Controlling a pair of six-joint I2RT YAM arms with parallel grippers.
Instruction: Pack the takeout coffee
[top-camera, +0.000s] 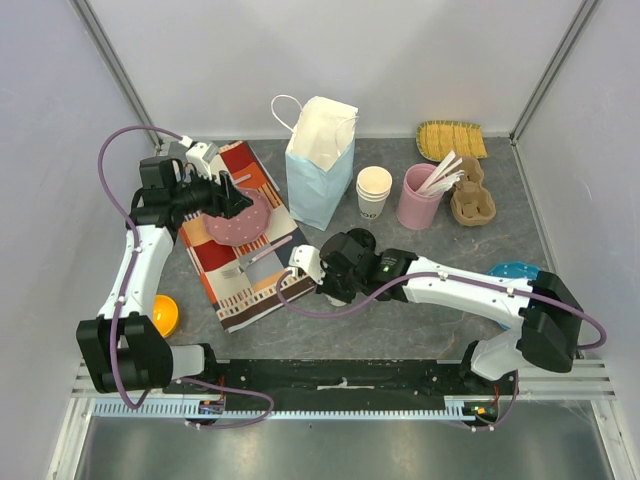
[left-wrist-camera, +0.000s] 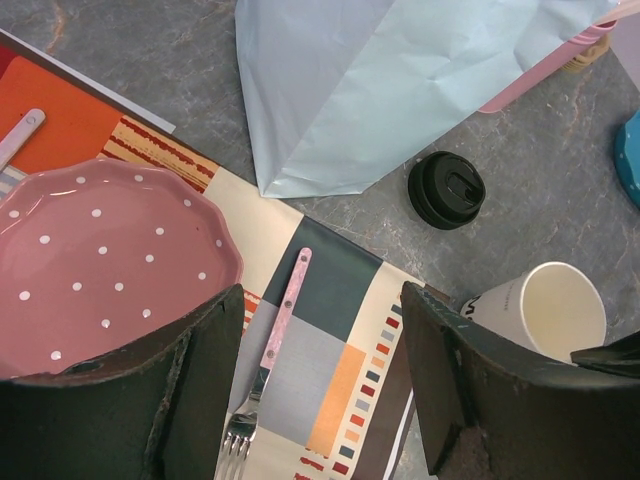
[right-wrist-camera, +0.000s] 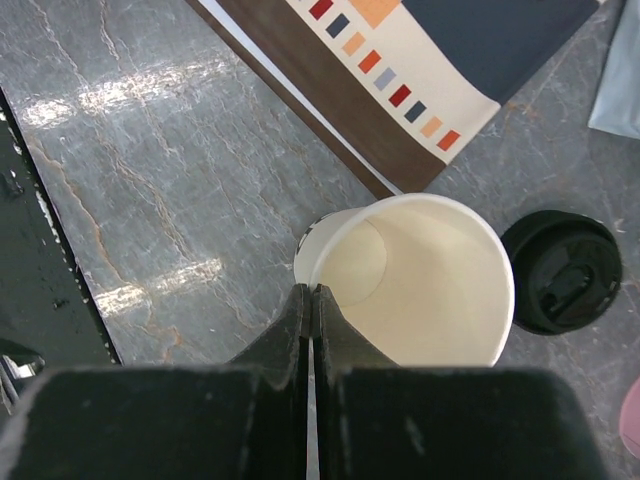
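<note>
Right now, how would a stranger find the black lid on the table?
Start at the blue bag standing at the back. Just in front of its base, on the bare grey table, lies the lid. It is round, black and flat, beside an open white cup.

Illumination is bright, even and diffuse throughout; shadows are soft and short. Glare patches lie on the grey marbled tabletop (right-wrist-camera: 150, 150) at nine to eleven o'clock in the right wrist view. Near gripper fingers (left-wrist-camera: 190, 390) appear dark and slightly soft. The overhead view is sharp.
</note>
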